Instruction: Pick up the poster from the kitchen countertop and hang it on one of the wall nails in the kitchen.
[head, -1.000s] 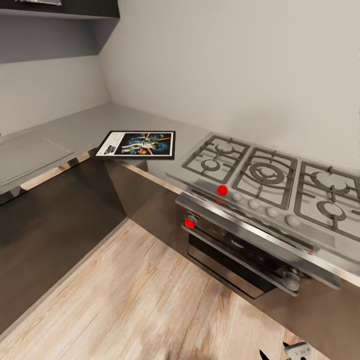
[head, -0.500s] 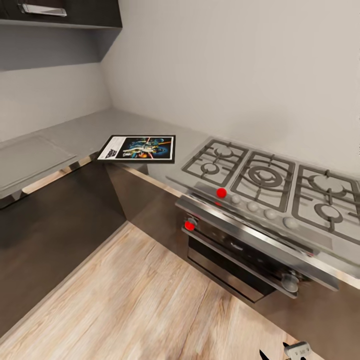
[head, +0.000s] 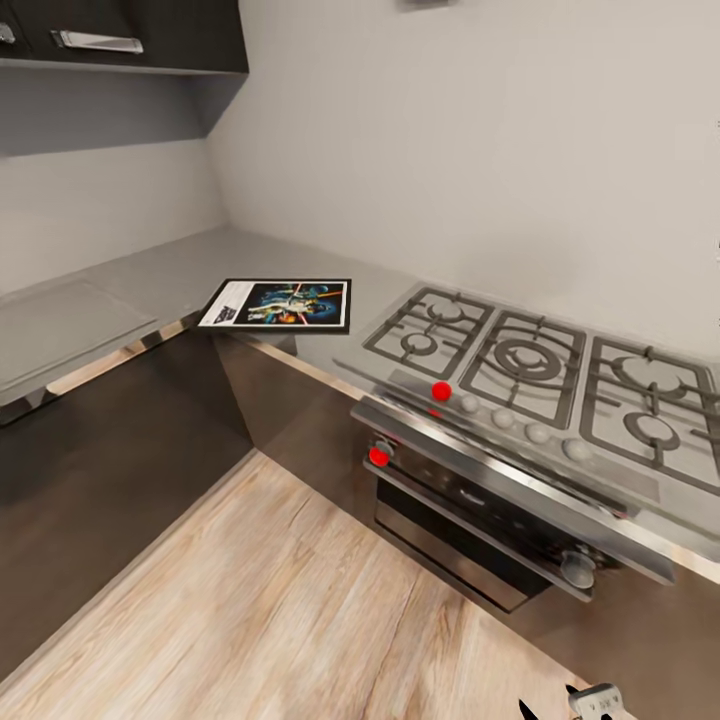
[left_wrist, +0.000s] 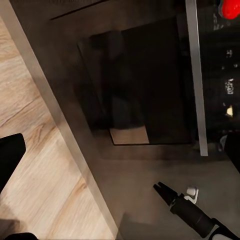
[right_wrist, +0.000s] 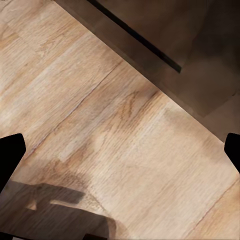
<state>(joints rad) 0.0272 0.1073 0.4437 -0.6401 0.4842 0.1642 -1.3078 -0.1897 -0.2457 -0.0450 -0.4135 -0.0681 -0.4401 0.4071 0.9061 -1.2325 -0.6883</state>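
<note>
The poster (head: 278, 305) lies flat on the light grey kitchen countertop (head: 170, 268), near its front edge and just left of the hob, with its white title strip at the left end. In the left wrist view, the fingers of my left gripper (left_wrist: 121, 155) stand wide apart at the picture's edges, over dark cabinet fronts and floor. My right gripper (right_wrist: 120, 150) is open too, over bare wooden floor. Its black tips (head: 548, 702) peek in at the bottom edge of the head view, far from the poster. The wall nails are out of view.
A steel gas hob (head: 530, 365) with grey grates sits right of the poster, above an oven (head: 470, 510) with red knobs. Dark glossy cabinets (head: 120, 430) run under the L-shaped worktop. An upper cabinet (head: 120, 35) hangs at the top left. Wooden floor (head: 280, 600) fills the corner.
The whole head view has shifted: the camera has tilted up, so more of the upper cabinet shows and the poster sits lower in the picture. Nothing in the scene has moved.
</note>
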